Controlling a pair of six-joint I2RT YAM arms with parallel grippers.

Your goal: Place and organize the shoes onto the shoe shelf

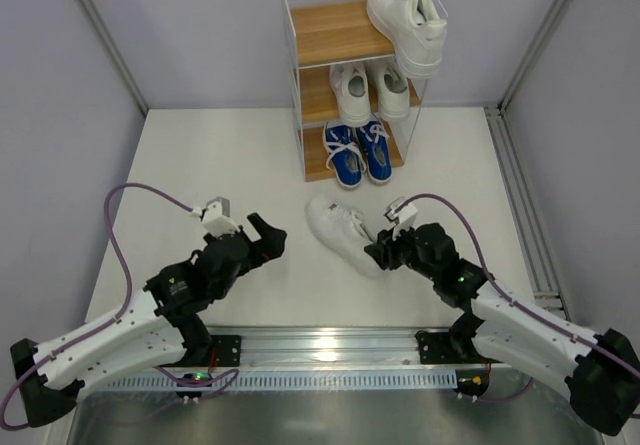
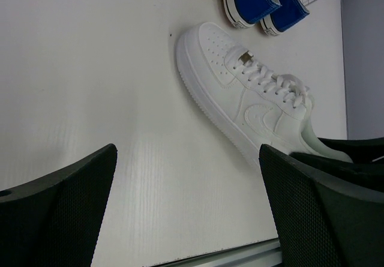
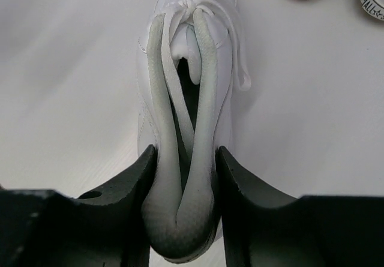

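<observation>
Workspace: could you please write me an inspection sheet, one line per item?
Surface: white table, one loose shoe lying on it.
Job's things: shelf holds a top shoe that appears to overhang its board, a white pair in the middle, a blue pair at the bottom.
Clutter: nothing seen.
Grippers: left gripper open, empty; right gripper shut on the loose shoe's heel.
Cables: a purple cable loops off each arm.
Surroundings: grey walls, metal posts.

- Lighting was bright, even and diffuse, coming from overhead.
- Shadows on the table (image 1: 200, 155) were faint and soft-edged.
- Glare spotted the metal rail (image 1: 330, 345).
- In the left wrist view, the near fingers (image 2: 66, 213) were slightly soft.
</observation>
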